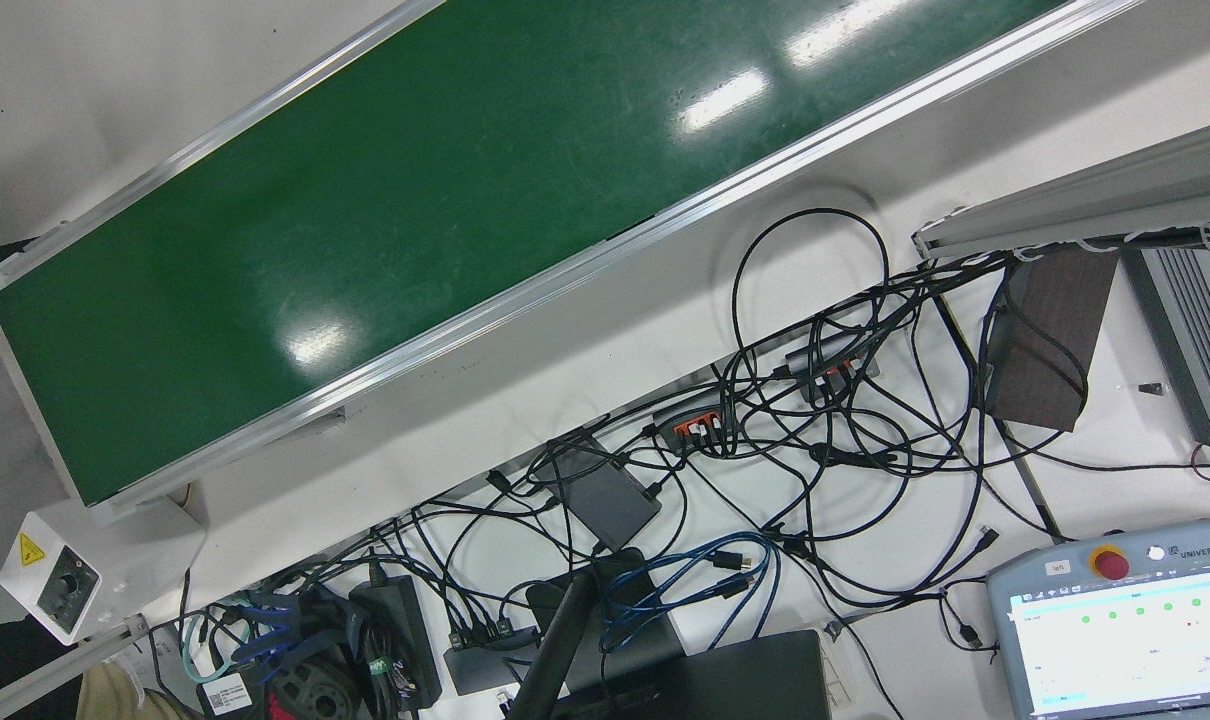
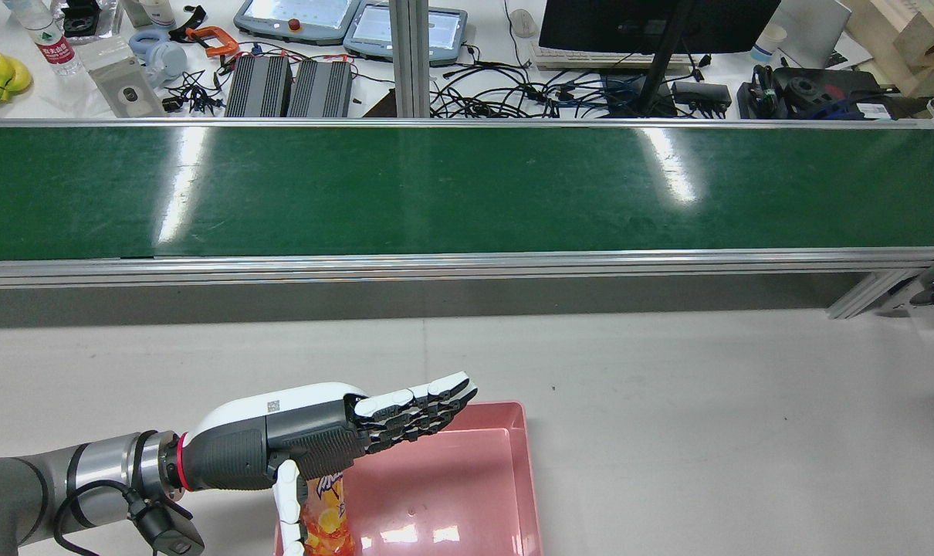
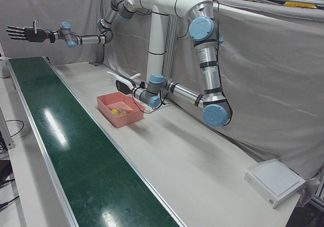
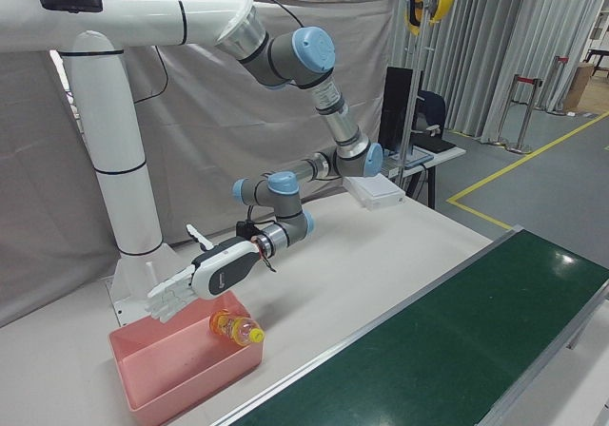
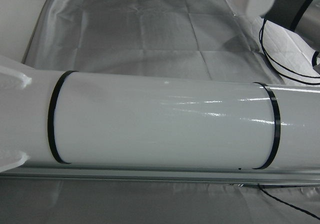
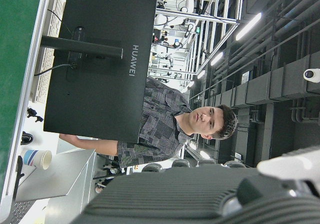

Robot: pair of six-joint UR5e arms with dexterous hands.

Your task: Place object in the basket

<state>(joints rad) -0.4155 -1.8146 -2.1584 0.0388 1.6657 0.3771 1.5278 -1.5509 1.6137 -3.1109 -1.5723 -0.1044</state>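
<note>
An orange drink bottle (image 2: pixel 328 516) with a yellow cap lies inside the pink basket (image 2: pixel 467 486), at its end nearest the arm. My left hand (image 2: pixel 336 432) hovers flat just over that end, fingers stretched out and close together, holding nothing. The right-front view shows the bottle (image 4: pixel 236 328) clear below the left hand (image 4: pixel 195 279), leaning by the basket (image 4: pixel 190 388) wall. My right hand (image 3: pixel 23 33) is held high over the far end of the belt, fingers spread and empty. The bottle (image 3: pixel 117 111) also shows in the basket (image 3: pixel 130 116) in the left-front view.
The long green conveyor belt (image 2: pixel 467 189) runs across the table beyond the basket. A white box (image 3: pixel 276 181) sits at the table's far corner. Behind the belt are a monitor (image 2: pixel 652 23), cables and teach pendants. A person (image 6: pixel 170 129) sits behind the monitor.
</note>
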